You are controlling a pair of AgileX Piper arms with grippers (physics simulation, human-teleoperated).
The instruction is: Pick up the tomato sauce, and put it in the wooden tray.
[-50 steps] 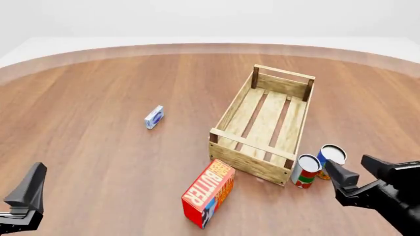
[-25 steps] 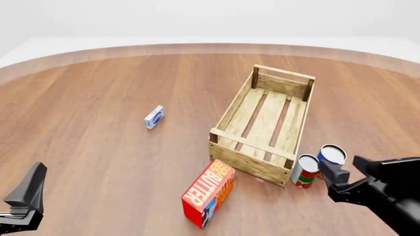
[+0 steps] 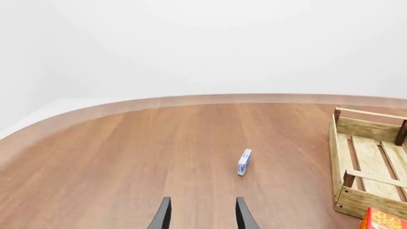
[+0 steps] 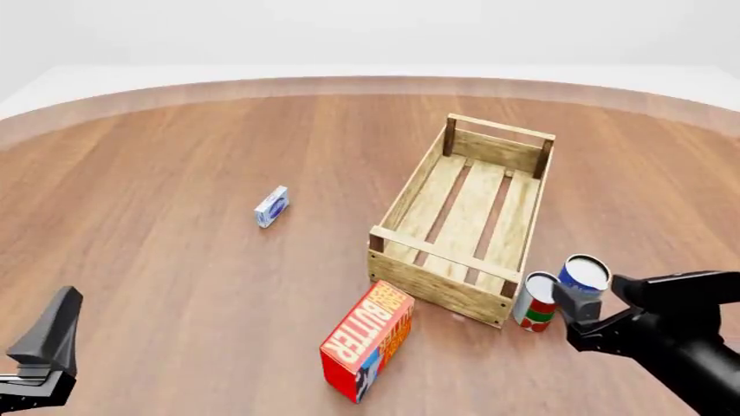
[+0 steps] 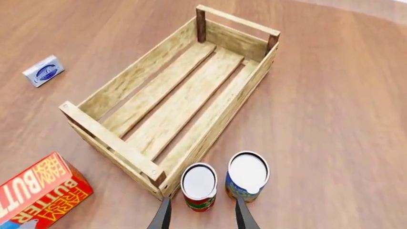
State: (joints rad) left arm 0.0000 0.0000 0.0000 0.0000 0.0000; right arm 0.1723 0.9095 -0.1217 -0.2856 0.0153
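The tomato sauce point(image 4: 535, 303), a small can with a red, white and green label, stands upright just off the near right corner of the wooden tray point(image 4: 445, 290). My right gripper point(image 4: 613, 299) hovers open just in front and to the right of it, close to both cans. In the right wrist view the tomato sauce point(image 5: 199, 187) sits between and just ahead of the open right gripper point(image 5: 202, 217), touching nothing, beside the corner of the wooden tray point(image 5: 108, 138). My left gripper point(image 4: 41, 355) rests open at the near left, far from everything, and the left wrist view shows that left gripper point(image 3: 202, 218) holding nothing.
A blue and yellow can point(image 4: 584, 276) stands right beside the tomato sauce, on its right. A red butter box point(image 4: 367, 340) stands before the tray's near left corner. A small blue box point(image 4: 272, 206) lies left of the tray.
My right gripper has moved left, closing in on the two cans. The left arm and all objects have stayed put.
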